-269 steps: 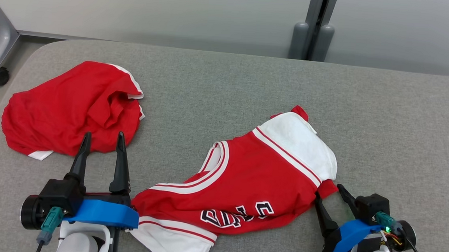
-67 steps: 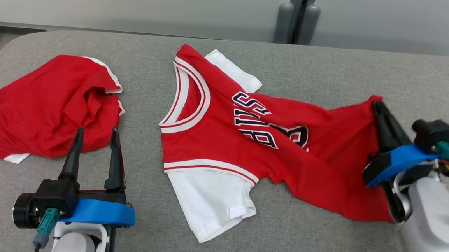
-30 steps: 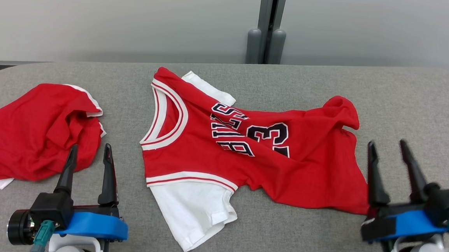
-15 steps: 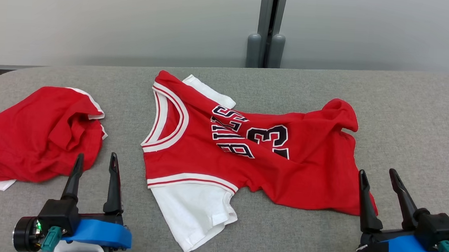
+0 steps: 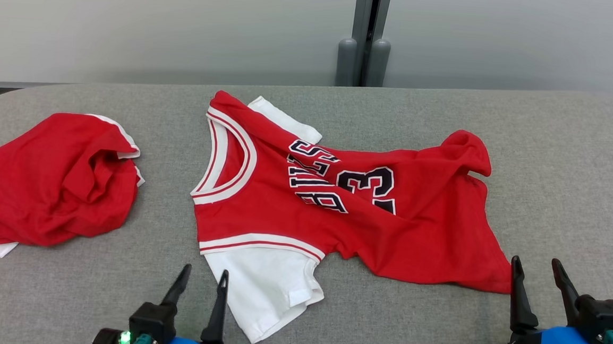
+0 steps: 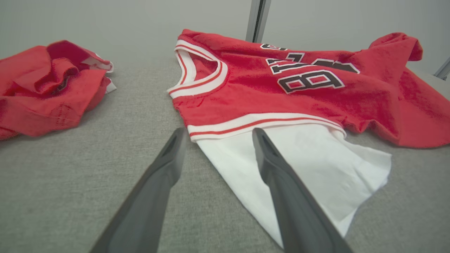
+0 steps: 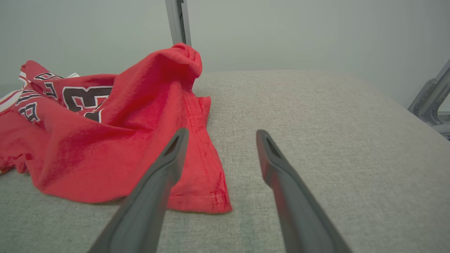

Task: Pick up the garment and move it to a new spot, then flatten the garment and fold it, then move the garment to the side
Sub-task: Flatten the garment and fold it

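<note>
The jersey stretches left-to-right; the spread left gripper sits beside its white sleeve, the spread right gripper below its hem.

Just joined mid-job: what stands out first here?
A red number-23 jersey sprawls wrinkled across the table, white sleeve toward the robot. A second red garment lies crumpled at the left. The open left end effector points at the sleeve, the open right end effector at the hem.

Grey fabric counter stretching wide, pale grey wall right behind it, a dark post splitting the panels, soft even light.
</note>
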Controlling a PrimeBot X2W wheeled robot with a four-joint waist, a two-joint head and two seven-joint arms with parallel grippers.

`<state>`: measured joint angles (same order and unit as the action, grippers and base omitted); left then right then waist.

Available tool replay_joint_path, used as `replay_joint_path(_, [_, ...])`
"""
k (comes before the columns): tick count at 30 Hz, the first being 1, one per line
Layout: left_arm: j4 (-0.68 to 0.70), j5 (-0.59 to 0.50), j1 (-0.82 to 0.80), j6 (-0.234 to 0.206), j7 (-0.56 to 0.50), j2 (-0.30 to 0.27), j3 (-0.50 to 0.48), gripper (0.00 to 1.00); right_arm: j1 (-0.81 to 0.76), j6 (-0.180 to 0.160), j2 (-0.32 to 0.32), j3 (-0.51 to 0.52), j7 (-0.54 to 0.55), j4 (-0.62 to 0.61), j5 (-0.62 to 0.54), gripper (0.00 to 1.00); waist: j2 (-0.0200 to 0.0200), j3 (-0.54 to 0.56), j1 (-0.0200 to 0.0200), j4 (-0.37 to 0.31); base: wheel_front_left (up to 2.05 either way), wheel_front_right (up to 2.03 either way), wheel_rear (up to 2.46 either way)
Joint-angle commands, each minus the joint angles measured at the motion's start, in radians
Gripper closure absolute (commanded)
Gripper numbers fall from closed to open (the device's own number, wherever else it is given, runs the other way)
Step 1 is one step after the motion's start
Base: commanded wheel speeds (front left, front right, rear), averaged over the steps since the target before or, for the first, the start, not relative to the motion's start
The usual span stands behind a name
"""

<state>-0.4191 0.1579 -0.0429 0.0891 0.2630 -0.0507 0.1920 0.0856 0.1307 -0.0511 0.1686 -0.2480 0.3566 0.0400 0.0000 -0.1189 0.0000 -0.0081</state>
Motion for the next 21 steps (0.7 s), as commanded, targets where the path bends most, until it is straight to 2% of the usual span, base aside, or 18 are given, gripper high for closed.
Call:
replay_joint_path(1, [-0.021,0.006,0.008,0.008,0.003,0.001,0.018,0.0,0.022,0.0,-0.001,0.004,-0.005,0.019,-0.005,0.0,0.0,-0.005,0.0,0.0,0.0,0.0,0.0])
replay_joint_path(12, [-0.186,0.036,-0.01,0.034,-0.007,0.001,0.145,0.0,0.097,0.0,-0.018,0.013,-0.017,0.171,-0.005,0.0,0.0,-0.039,0.0,0.002,0.0,0.0,0.0])
replay_joint_path(21, [-0.202,0.135,-0.036,0.043,-0.021,0.004,0.251,0.0,0.137,0.0,-0.016,0.013,-0.018,0.259,0.003,0.0,0.0,-0.054,0.0,0.01,0.0,0.0,0.0])
